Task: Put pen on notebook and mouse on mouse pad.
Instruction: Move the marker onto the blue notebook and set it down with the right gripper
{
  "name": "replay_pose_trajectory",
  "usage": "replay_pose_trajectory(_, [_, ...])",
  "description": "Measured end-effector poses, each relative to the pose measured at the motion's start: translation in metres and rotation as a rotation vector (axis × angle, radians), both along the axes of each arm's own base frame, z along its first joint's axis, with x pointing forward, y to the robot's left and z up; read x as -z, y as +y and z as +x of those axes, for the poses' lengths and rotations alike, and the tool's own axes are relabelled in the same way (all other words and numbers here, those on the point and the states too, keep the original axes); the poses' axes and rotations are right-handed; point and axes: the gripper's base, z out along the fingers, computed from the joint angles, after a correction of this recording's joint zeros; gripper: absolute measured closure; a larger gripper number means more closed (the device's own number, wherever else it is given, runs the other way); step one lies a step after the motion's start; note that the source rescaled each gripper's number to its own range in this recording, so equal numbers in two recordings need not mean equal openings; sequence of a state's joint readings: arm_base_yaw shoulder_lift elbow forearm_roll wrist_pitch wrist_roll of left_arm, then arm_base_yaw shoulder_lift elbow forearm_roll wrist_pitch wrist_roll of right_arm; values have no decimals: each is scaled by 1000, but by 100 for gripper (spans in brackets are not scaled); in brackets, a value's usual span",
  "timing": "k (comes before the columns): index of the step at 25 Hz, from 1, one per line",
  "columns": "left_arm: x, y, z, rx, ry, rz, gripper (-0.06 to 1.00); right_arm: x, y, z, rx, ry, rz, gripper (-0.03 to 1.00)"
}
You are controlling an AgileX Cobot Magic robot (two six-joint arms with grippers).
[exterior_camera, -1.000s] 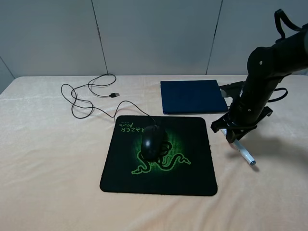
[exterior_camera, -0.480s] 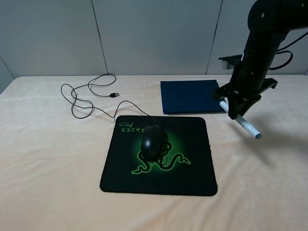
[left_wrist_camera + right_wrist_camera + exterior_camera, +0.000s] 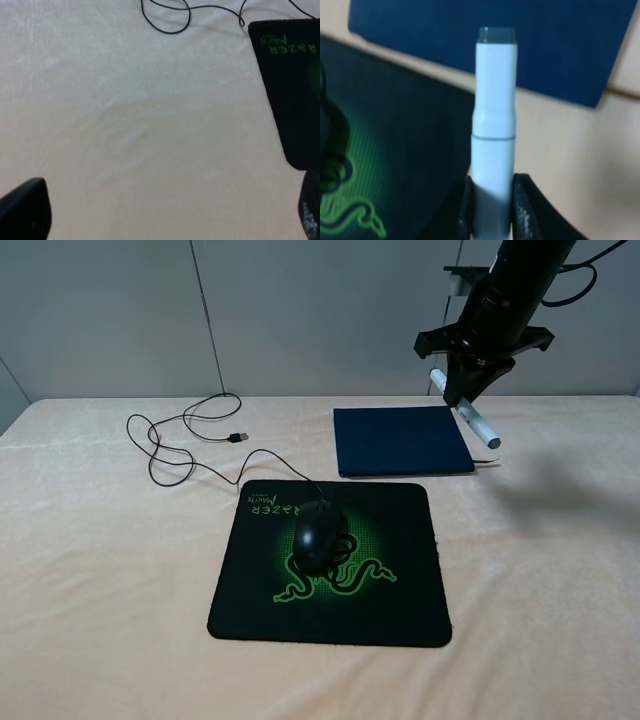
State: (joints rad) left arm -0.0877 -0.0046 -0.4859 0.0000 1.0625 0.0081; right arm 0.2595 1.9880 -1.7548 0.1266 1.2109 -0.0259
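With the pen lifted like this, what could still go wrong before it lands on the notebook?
1. The right end effector pinches the pen near its middle, with both ends sticking out; it may pivot or slip.
2. The pen hangs high near the right edge of the notebook; released there, it could bounce or roll onto the table.
3. The mouse already sits on the mouse pad; no risk seen there.

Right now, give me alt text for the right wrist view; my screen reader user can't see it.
The right gripper is shut on the white pen, its grey tip pointing toward the navy notebook below. The mouse pad lies beside it.
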Motion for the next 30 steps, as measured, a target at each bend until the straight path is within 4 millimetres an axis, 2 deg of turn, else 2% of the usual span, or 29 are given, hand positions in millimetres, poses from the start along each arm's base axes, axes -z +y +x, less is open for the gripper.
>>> replay_pose_trajectory(7, [0, 0, 0, 3, 0, -5, -6, 11, 10, 36, 1, -42, 19, 97])
replay_pose_trajectory(13, [0, 0, 0, 3, 0, -5, -6, 37, 19, 59, -3, -27, 40, 97])
replay_pose_trajectory(21, [0, 0, 0, 3, 0, -5, -6, 81, 24, 72, -13, 22, 46, 97])
replay_pose_trajectory(30, [0, 0, 0, 3, 0, -5, -6, 106, 27, 85, -20, -36, 50, 97])
